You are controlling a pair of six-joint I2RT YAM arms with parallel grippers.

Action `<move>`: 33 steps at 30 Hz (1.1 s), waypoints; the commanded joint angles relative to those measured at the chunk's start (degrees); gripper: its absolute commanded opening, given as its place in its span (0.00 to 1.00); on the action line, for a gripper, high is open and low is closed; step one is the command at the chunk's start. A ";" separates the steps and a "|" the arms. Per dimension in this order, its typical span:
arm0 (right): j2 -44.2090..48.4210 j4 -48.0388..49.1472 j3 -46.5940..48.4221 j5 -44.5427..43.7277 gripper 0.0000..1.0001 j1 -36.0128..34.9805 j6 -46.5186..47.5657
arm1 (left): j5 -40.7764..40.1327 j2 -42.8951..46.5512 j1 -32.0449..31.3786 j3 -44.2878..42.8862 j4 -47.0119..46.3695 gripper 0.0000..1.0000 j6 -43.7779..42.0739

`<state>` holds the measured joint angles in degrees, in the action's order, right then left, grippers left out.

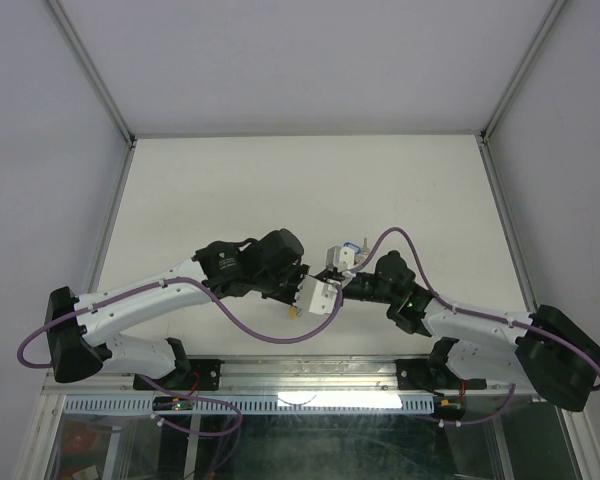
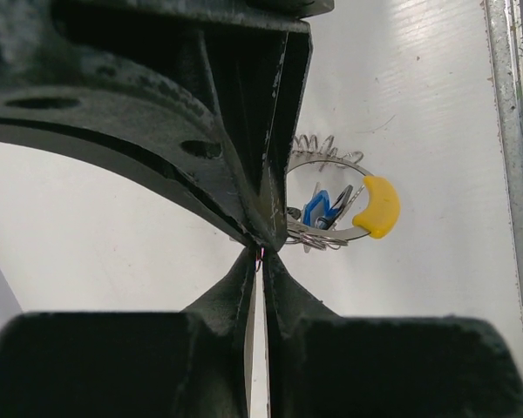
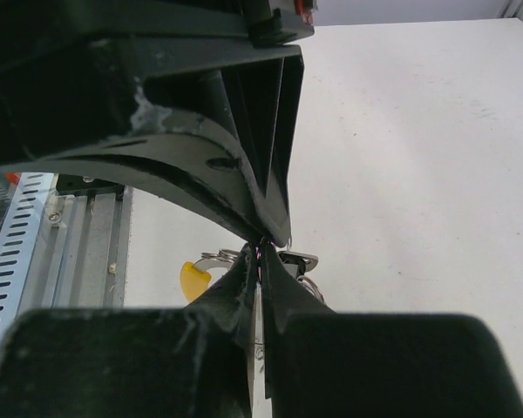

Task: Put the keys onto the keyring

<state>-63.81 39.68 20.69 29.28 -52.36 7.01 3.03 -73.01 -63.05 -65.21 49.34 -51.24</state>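
My left gripper (image 1: 300,290) and right gripper (image 1: 330,280) meet tip to tip above the near middle of the table, both shut. The keyring (image 2: 366,228) has a yellow arc (image 2: 379,206) and a silvery band that runs in behind the right gripper's tips. It also shows in the right wrist view (image 3: 218,255), with its yellow arc (image 3: 194,279) to the left of my fingertips. A key with a blue tag (image 2: 318,207) lies on the table beyond, seen through the ring. A thin pinkish sliver shows between the left fingertips (image 2: 260,258); I cannot tell what it is. Other keys are hidden.
The white table (image 1: 280,190) stretches away behind the grippers. A metal rail (image 2: 514,174) runs along the table's near edge, close to the ring. Grey walls close in the left, right and back sides.
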 commanded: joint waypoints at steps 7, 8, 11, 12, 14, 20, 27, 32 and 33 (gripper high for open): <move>5.55 0.74 -0.72 -2.82 0.00 -0.19 2.11 | 2.73 7.63 -0.59 3.20 -6.77 0.25 1.76; 6.07 1.10 -1.14 -2.76 0.00 -0.20 2.21 | 3.03 9.04 -0.56 4.07 -7.58 0.26 2.28; 7.75 3.76 -3.09 -2.22 0.00 -0.20 1.55 | 3.86 12.45 -0.59 7.59 -10.98 0.28 4.15; 8.20 4.70 -3.67 -2.11 0.00 -0.18 1.19 | 4.14 13.74 -0.59 9.11 -12.80 0.28 4.93; 8.95 6.38 -4.57 -1.78 0.00 -0.19 0.49 | 5.39 16.14 -0.59 12.39 -17.97 0.28 6.76; 10.39 12.32 -7.27 -1.56 0.00 -0.20 -1.63 | 6.39 22.86 -0.56 22.34 -34.12 0.28 13.44; 10.41 24.26 -11.88 -1.68 0.00 -0.20 -3.76 | 3.09 28.73 -0.59 31.51 -49.42 0.27 18.00; 8.56 36.42 -15.02 -2.37 0.00 -0.06 -6.73 | 1.46 32.20 -0.59 35.98 -57.24 0.28 20.29; 7.92 38.45 -15.39 -2.38 0.00 -0.04 -7.26 | 1.41 32.50 -0.58 36.56 -58.27 0.29 20.52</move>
<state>-54.74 61.73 6.04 27.64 -52.38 2.63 5.85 -42.89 -63.07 -30.48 2.85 -34.02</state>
